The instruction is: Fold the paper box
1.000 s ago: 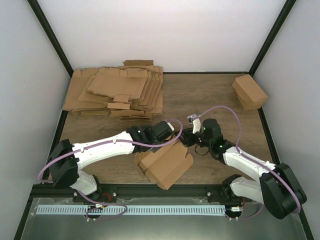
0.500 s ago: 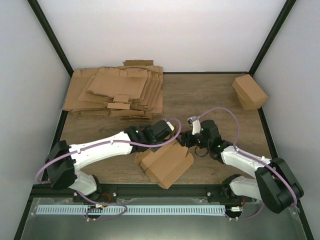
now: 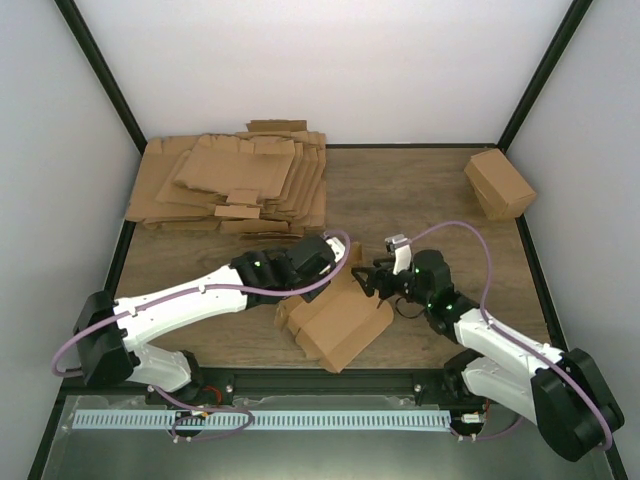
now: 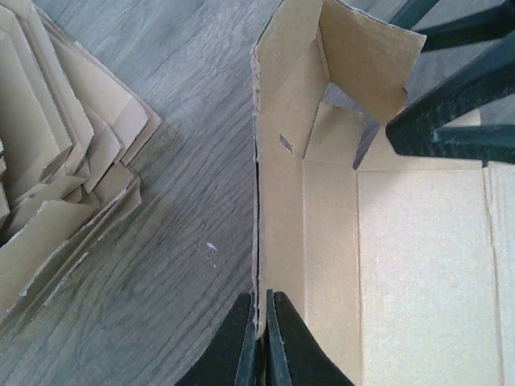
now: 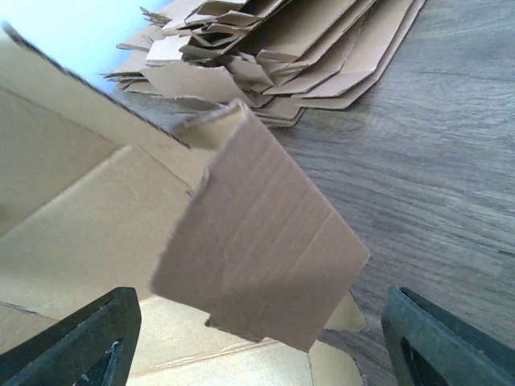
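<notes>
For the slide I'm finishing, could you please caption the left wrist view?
Left gripper pinching one wall of the half-folded paper box, beside the pile of flat sheets.

No text, label, brand, number or sign is legible in any view. The paper box [image 3: 340, 325], the pile of flat cardboard sheets [image 3: 230, 185] and the closed carton [image 3: 498, 183] show plain brown, unprinted surfaces.

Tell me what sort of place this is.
Most likely a robot test cell or lab booth, not a home or a shop floor. Plain white walls with black frame posts enclose a small wood-grain table, and a pile of flat carton blanks lies ready.
</notes>
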{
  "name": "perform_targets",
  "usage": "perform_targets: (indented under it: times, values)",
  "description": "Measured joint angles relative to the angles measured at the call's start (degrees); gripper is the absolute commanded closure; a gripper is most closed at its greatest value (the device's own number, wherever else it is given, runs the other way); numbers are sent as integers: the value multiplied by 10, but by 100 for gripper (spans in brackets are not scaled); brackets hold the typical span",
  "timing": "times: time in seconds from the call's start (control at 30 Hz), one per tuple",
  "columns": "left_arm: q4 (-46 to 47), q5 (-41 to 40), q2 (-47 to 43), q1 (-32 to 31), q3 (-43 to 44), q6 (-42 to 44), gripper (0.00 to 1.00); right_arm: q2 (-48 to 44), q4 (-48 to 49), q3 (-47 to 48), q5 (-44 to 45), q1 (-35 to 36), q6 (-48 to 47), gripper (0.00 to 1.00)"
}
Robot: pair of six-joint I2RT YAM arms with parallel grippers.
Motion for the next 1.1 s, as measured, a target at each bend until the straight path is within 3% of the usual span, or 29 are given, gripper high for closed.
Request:
perform_targets:
  times: [0.3,0.77,1.1]
  values:
    - [2,21,-16,0,0,-9,96,5,46,-28,5,9,-19,24]
    - [-2,23,-17,0,0,-12,96,48,38,-11,107,18,-34,63]
    - [-5,20,3,0,1,-9,96,89,3,21,158,18,-28,58]
